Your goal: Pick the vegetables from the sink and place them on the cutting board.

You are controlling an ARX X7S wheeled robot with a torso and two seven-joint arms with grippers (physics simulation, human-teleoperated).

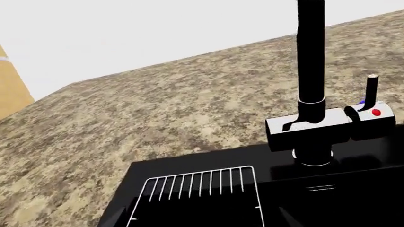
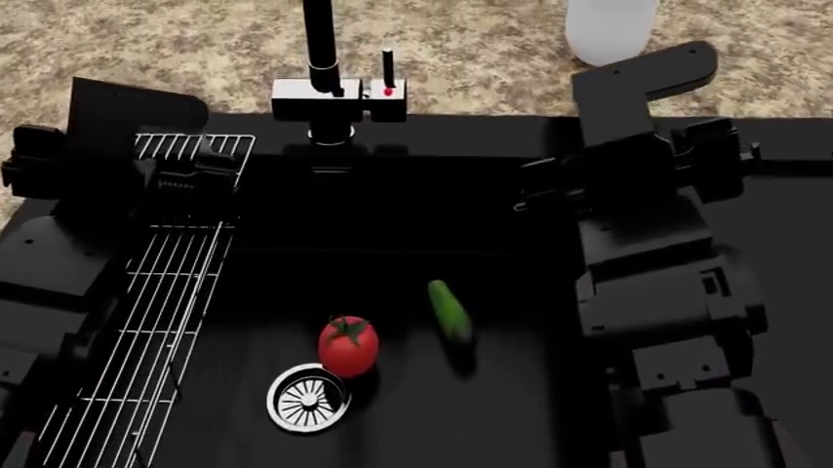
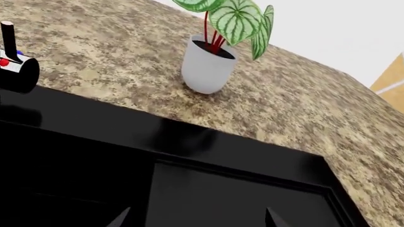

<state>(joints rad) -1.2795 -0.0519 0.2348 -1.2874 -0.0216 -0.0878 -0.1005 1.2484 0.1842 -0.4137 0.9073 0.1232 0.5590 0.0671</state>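
Tomato, cucumber between both tools

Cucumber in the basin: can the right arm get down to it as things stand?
Probably yes. The cucumber lies bare on the sink floor, apart from the tomato, just inboard of the right arm, with nothing over it.

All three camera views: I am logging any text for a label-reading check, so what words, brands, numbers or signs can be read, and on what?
No readable text, brand or number shows in any view.
The only marks are wordless: a red dot and a blue dot on the chrome block of the tall black faucet.
The white plant pot is unmarked, as are the round red tomato and the slim dark green cucumber.
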